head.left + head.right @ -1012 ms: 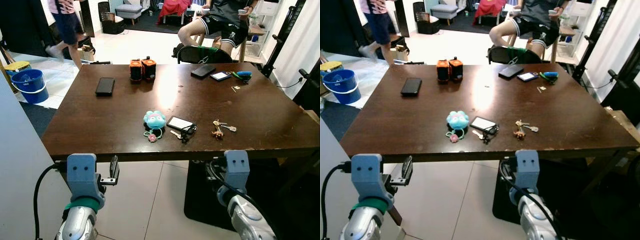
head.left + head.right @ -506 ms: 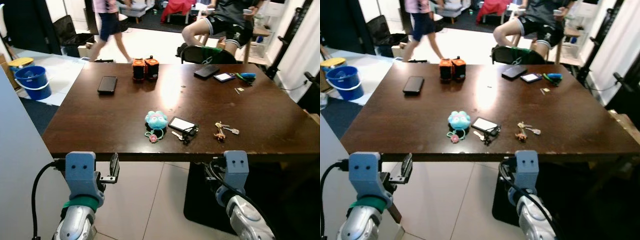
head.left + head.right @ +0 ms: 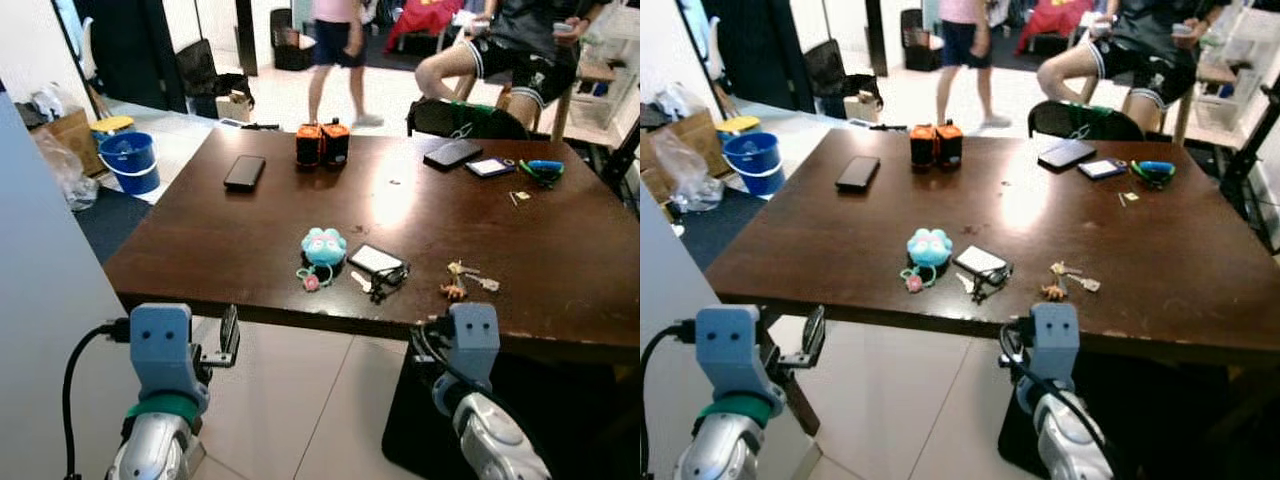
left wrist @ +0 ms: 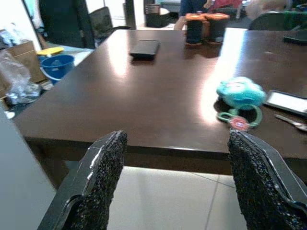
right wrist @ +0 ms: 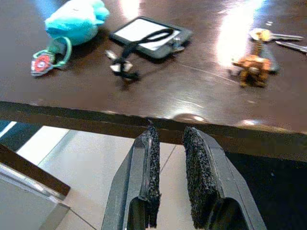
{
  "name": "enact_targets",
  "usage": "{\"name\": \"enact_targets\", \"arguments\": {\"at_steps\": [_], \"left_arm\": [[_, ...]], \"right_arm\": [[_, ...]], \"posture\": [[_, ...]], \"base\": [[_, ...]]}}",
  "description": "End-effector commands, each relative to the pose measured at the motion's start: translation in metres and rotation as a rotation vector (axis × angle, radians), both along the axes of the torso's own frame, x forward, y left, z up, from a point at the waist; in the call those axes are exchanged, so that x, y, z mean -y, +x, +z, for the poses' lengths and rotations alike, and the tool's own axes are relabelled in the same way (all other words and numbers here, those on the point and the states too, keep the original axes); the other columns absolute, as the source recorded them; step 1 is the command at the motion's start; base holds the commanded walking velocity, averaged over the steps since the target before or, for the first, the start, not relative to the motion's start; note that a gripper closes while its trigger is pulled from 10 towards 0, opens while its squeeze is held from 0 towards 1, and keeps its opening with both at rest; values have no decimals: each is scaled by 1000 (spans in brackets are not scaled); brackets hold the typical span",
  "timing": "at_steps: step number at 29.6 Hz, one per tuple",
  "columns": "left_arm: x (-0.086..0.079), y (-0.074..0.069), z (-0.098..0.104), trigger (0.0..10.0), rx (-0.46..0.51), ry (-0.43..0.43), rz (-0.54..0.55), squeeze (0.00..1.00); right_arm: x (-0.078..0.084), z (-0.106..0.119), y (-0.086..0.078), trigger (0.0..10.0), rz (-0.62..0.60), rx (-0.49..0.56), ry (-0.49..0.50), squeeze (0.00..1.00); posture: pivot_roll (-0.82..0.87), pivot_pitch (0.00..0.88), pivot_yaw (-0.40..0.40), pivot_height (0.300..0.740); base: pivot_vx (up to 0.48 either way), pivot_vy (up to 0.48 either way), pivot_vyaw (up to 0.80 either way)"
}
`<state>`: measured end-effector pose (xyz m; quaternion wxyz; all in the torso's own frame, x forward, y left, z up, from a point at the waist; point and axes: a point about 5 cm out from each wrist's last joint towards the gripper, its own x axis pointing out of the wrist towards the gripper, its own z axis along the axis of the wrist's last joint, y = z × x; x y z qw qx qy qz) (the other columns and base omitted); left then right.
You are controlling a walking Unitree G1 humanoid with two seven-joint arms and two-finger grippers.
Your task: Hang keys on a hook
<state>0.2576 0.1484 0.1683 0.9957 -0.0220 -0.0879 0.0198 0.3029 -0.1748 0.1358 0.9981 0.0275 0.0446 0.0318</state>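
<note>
Your right hand (image 5: 169,143) hangs just off the near edge of the desk (image 3: 250,240) with its fingers nearly pressed together on nothing, and the keys (image 5: 254,60) with the small brown charm lie on the desk just beyond it and slightly to its right. Your left hand (image 4: 177,158) is also just off the near edge, above the height of the desk top, fingers spread wide and empty. Ahead of it, to its right, sits a teal plush keychain (image 4: 240,91).
</note>
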Motion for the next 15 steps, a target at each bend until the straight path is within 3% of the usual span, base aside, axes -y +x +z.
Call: {"name": "enact_targets", "arguments": {"at_steps": [1, 3, 10, 15], "left_arm": [[-3, -3, -2, 10000, -16, 8, 6, 0], [-3, -3, -2, 10000, -15, 9, 5, 0], [0, -3, 4, 10000, -2, 14, -29, 0], [0, -3, 7, 10000, 18, 1, -46, 0]], "right_arm": [[0, -5, -3, 10000, -5, -21, 15, 0], [-1, -5, -3, 10000, -5, -21, 16, 0], [-1, -5, -3, 10000, -8, -23, 24, 0], [-1, -5, -4, 10000, -10, -25, 28, 0]], "posture": [[-222, 109, 112, 740], [-222, 109, 112, 740], [-219, 112, 116, 740], [-217, 114, 120, 740]], "base": [[0, -337, 0], [0, -337, 0], [0, 0, 0], [0, 480, 0]]}}
